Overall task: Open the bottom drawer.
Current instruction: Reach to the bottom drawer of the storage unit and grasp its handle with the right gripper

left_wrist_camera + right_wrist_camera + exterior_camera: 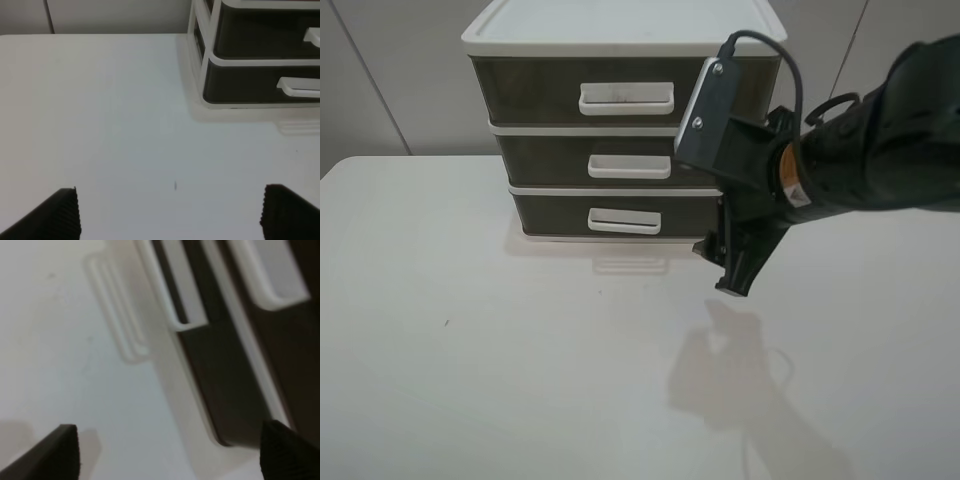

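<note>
The bottom drawer is smoky brown with a small white loop handle, the lowest tier of the white-framed three-drawer unit. It sits flush in the frame. My right gripper hangs open well above the table, in front of the unit's right end and to the right of the handle, touching nothing. In the right wrist view the gripper is open, with the bottom drawer and its handle ahead. My left gripper is open and empty over bare table; the bottom drawer lies ahead to one side.
The white table carries the unit at the back middle. The middle drawer and top drawer sit shut above the bottom one. A grey wall stands behind. The left arm is out of the exterior view.
</note>
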Action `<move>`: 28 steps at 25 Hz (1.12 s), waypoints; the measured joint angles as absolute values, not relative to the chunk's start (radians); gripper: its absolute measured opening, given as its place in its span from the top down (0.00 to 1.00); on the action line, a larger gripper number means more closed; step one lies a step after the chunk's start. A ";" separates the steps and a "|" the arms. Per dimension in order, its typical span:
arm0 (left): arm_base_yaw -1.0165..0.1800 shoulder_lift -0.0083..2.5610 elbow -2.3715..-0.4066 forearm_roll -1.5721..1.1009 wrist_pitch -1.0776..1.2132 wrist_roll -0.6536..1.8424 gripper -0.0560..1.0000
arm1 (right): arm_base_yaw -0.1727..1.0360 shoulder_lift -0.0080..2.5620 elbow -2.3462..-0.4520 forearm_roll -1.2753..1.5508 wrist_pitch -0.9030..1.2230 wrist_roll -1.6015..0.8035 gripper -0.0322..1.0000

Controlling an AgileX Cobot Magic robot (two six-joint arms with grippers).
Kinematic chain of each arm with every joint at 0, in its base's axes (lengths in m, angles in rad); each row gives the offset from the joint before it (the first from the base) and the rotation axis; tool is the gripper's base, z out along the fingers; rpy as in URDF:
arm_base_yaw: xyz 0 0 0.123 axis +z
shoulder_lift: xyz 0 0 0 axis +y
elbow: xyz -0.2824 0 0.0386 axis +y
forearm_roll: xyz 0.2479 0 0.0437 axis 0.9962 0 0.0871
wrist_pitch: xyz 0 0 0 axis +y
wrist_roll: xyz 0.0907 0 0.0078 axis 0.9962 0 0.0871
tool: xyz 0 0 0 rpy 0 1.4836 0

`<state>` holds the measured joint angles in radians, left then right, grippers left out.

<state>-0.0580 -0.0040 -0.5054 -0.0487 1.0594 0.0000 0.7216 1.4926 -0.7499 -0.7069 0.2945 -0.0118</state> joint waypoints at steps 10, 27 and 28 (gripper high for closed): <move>-0.058 -0.004 -0.505 -0.049 1.059 0.000 0.24 | 0.751 1.771 -0.714 -0.970 0.109 -0.016 0.27; -0.058 -0.004 -0.505 -0.049 1.059 0.000 0.24 | 0.713 1.821 -0.789 -0.318 -0.059 -0.691 0.27; -0.058 -0.004 -0.505 -0.049 1.059 0.000 0.24 | 0.711 1.821 -0.789 -0.304 -0.072 -0.700 0.27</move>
<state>-0.0580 -0.0040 -0.5054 -0.0487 1.0594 0.0000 0.7109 1.8208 -0.7886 -0.3041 -0.0721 -0.6995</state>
